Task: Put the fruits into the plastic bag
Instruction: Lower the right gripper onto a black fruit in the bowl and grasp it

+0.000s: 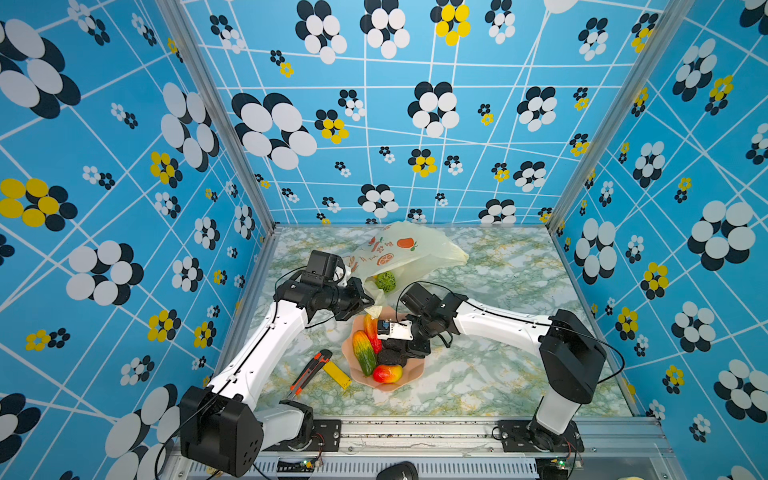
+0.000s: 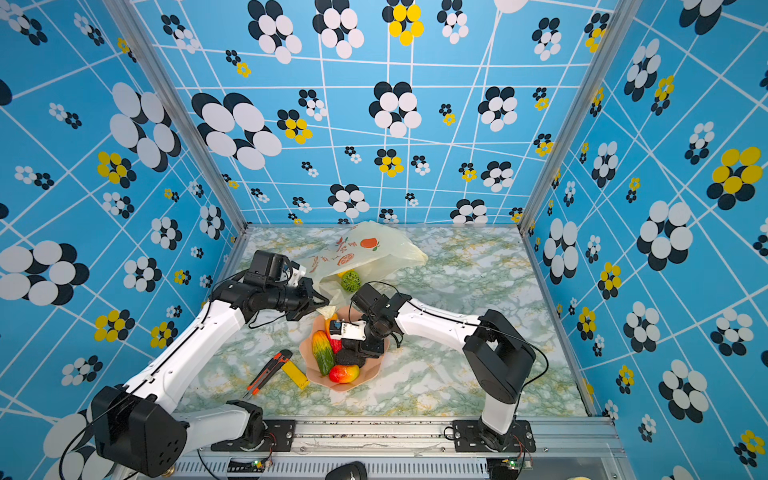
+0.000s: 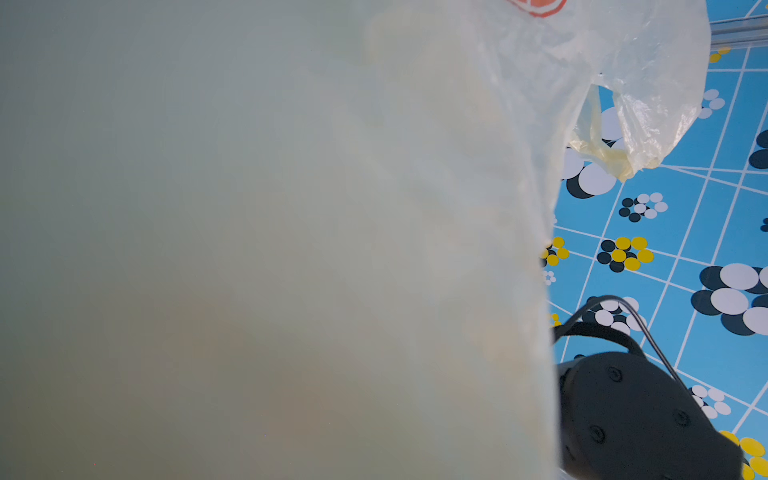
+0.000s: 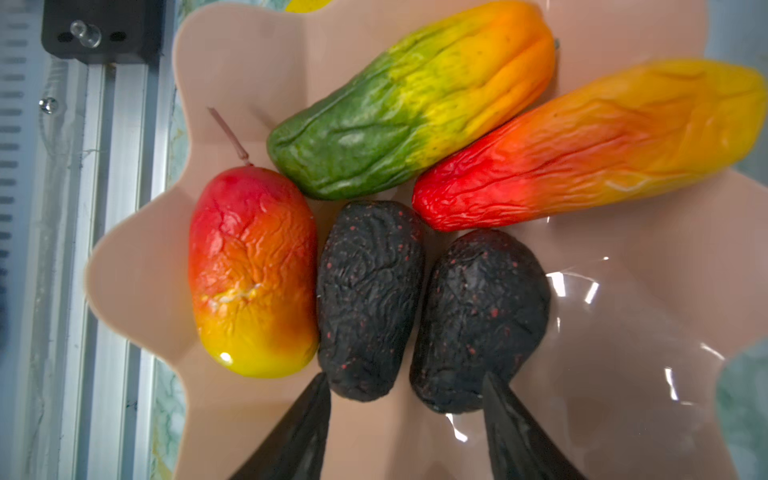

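Green-veined marble table (image 1: 498, 374), with blue flowered walls (image 1: 415, 124) all round. The bag (image 1: 411, 249) is thin, pale yellow and printed with orange fruit. It lies at 12 o'clock from the pink bowl (image 4: 249, 62), with a green ball (image 1: 385, 281) at its mouth. The left gripper (image 1: 368, 305) is pinched tight on the bag's near edge. The right gripper (image 4: 405, 376) hangs part open over the bowl, holding nothing, its tips by two wrinkled black ovals (image 4: 370, 299). A red-yellow mango (image 4: 253, 270) lies just beside them.

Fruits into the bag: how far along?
Done: green round fruit sits at the mouth of the plastic bag. In hand: left gripper pinches the bag's edge; right gripper hangs open over two black ovals in the pink bowl. Left: those, the mango and two elongated pieces, all in the bowl.
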